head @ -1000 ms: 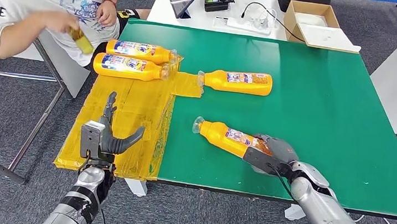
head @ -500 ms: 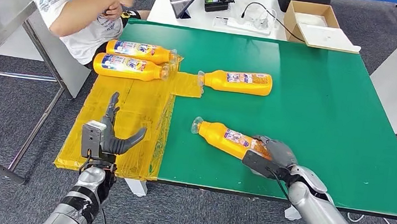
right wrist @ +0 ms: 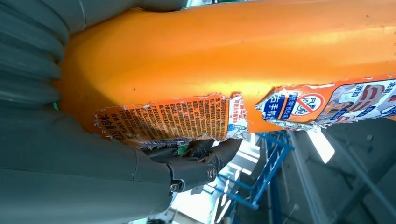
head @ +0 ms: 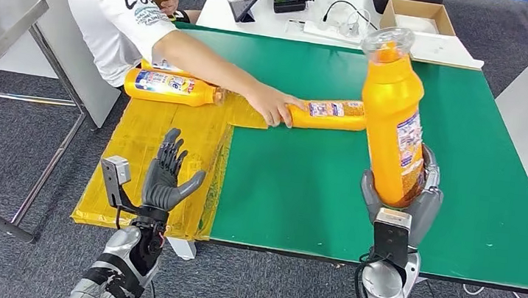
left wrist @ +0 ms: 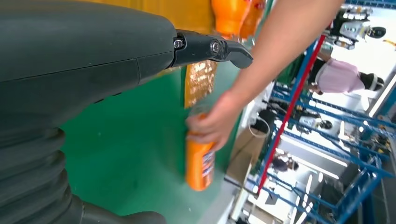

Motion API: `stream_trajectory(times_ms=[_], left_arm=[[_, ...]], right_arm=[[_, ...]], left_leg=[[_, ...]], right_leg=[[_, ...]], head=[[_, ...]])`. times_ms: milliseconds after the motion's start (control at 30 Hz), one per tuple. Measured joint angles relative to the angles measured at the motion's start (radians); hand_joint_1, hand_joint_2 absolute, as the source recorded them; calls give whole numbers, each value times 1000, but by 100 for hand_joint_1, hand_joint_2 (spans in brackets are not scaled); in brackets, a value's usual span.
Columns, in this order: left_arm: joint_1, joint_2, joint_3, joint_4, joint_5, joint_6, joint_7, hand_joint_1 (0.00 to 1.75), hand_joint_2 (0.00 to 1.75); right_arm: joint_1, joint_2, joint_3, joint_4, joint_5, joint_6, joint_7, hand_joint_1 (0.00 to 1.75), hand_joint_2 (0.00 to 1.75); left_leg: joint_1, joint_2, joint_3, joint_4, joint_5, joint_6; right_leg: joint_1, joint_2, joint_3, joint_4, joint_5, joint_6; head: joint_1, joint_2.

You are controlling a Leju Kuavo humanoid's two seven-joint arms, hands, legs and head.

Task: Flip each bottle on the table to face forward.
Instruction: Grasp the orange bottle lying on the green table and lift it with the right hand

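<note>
Head view showed the right hand (head: 398,200) holding a tall orange plastic bottle with a torn printed label (head: 395,122) nearly upright above the green table top (head: 460,155), clear cap end up. Its grey fingers (head: 429,183) wrapped the bottle's base, thumb on one side and the rest behind, so the body rose out of the grip. Right wrist view showed the orange body (right wrist: 233,56) pressed against the palm, with dark fingertips (right wrist: 205,154) curled under the ragged label.

The left hand (head: 169,180) hovered over the yellow plastic sheet (head: 174,132), fingers spread and holding nothing. A person's hand (head: 273,107) rested on a second orange bottle lying on its side (head: 331,114) farther back; a third orange bottle (head: 167,87) lay on the sheet.
</note>
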Motion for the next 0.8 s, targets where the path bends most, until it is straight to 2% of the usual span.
stream_trajectory(times_ms=[233, 600, 700, 800], left_arm=[[21, 10, -39, -46, 57, -47, 17, 0, 175], [34, 29, -60, -76, 108, -108, 31, 0, 175], [34, 34, -67, -76, 143, -166, 43, 0, 175], [33, 41, -85, -75, 168, -228, 52, 0, 175]], right_arm=[[23, 29, -42, -19, -20, 8, -18, 175, 175], [34, 42, -56, -12, -28, 43, -21, 175, 175], [34, 45, -54, 6, -5, 69, -26, 175, 175], [32, 58, -27, 61, 73, 40, -38, 175, 175]], left_leg=[[0, 0, 0, 0, 0, 0], [0, 0, 0, 0, 0, 0], [0, 0, 0, 0, 0, 0], [1, 0, 0, 0, 0, 0]], right_leg=[[0, 0, 0, 0, 0, 0], [0, 0, 0, 0, 0, 0], [0, 0, 0, 0, 0, 0], [0, 0, 0, 0, 0, 0]], head=[[0, 0], [0, 0], [0, 0], [0, 0]])
